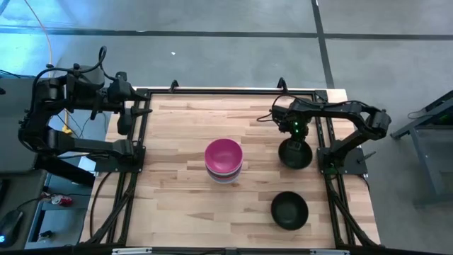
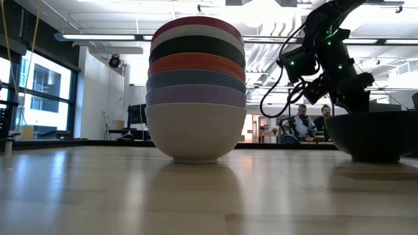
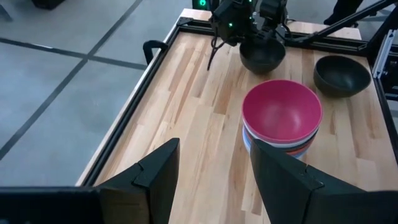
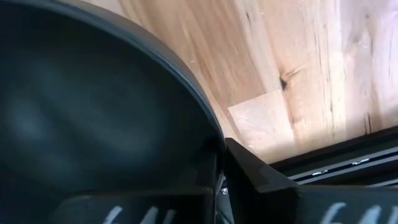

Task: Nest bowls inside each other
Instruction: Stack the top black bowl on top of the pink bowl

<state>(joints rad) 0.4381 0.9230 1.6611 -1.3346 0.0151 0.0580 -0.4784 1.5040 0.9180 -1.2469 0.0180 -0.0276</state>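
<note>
A stack of several nested bowls (image 1: 224, 161), magenta on top and cream at the bottom, stands mid-table on its base; it also shows in the low view as the stack (image 2: 196, 91) and in the left wrist view as the stack (image 3: 281, 115). To its right a black bowl (image 1: 295, 154) stands on the table, and my right gripper (image 1: 296, 134) is shut on it. A second black bowl (image 1: 289, 210) rests upright nearer the front edge. My left gripper (image 3: 211, 180) waits open, raised over the table's left edge. My right gripper holds the black bowl by its rim (image 4: 210, 134) on the bowl's far side, one finger inside the bowl and one finger (image 4: 261, 177) outside. The fingers come steeply from above. The bowl (image 2: 375, 134) stands upright with its base on the table.
A black metal frame (image 1: 212, 92) runs round the wooden table. Bare wood lies between the stack and the black bowls and along the left side. People sit in the room behind, seen in the low view.
</note>
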